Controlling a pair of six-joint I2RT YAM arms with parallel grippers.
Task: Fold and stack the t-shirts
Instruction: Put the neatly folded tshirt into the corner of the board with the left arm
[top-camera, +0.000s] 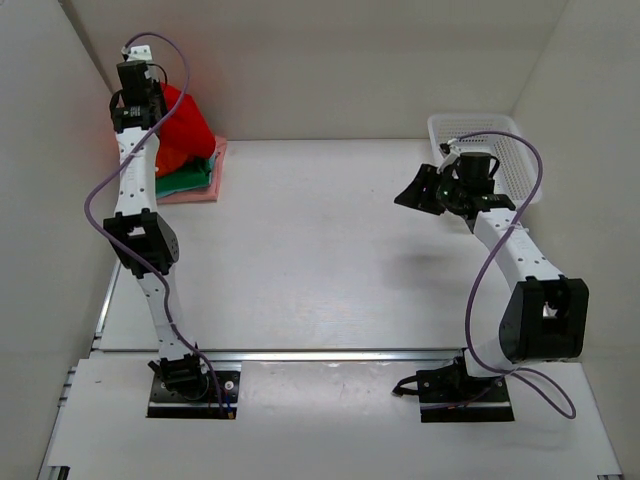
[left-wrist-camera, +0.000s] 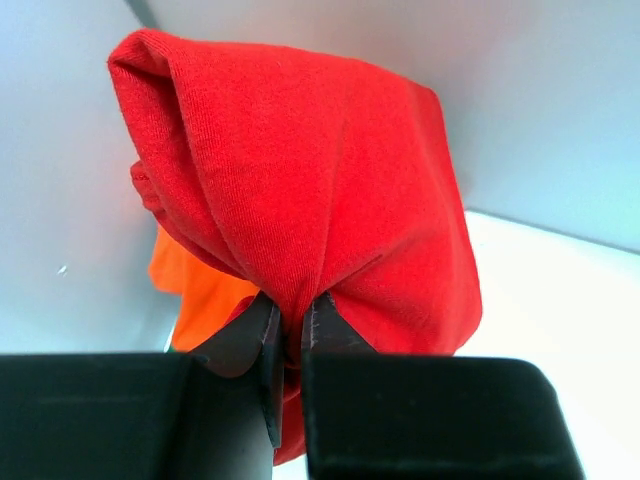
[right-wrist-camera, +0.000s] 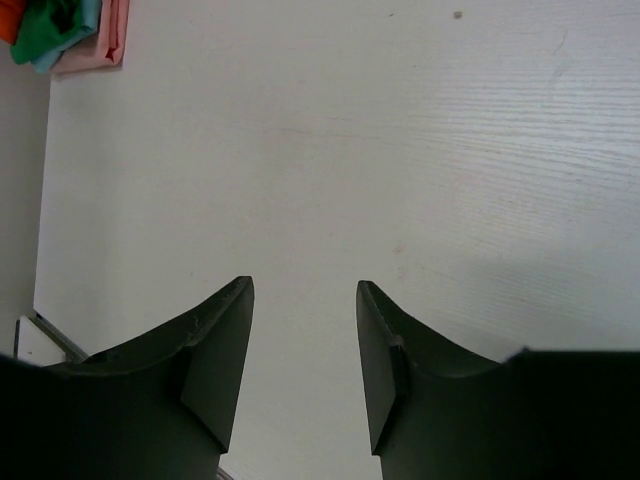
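Across the enclosure floor, the white table (top-camera: 330, 250) is lying wide and bare through its middle, giving open room between the two arms, while its far edge is meeting the back wall and its sides are running along the side walls. In the far right corner the white mesh basket (top-camera: 500, 140) is sitting against the right wall. In the far left corner the red t-shirt (left-wrist-camera: 300, 170) is hanging bunched and lifted, draping down close to the left wall and over the pile beneath it. That pile is resting just beside the left wall: the orange t-shirt (top-camera: 172, 158) is lying on top, the green t-shirt (top-camera: 185, 180) is showing under it, and the pale pink t-shirt (top-camera: 212, 180) is lying at the bottom with its right edge straight against the bare table. The left gripper (left-wrist-camera: 290, 330) is pinching a gathered fold of the red cloth between nearly closed fingers. The right gripper (right-wrist-camera: 303, 288) is hovering above bare table near the basket, fingers spread apart and grasping nothing.
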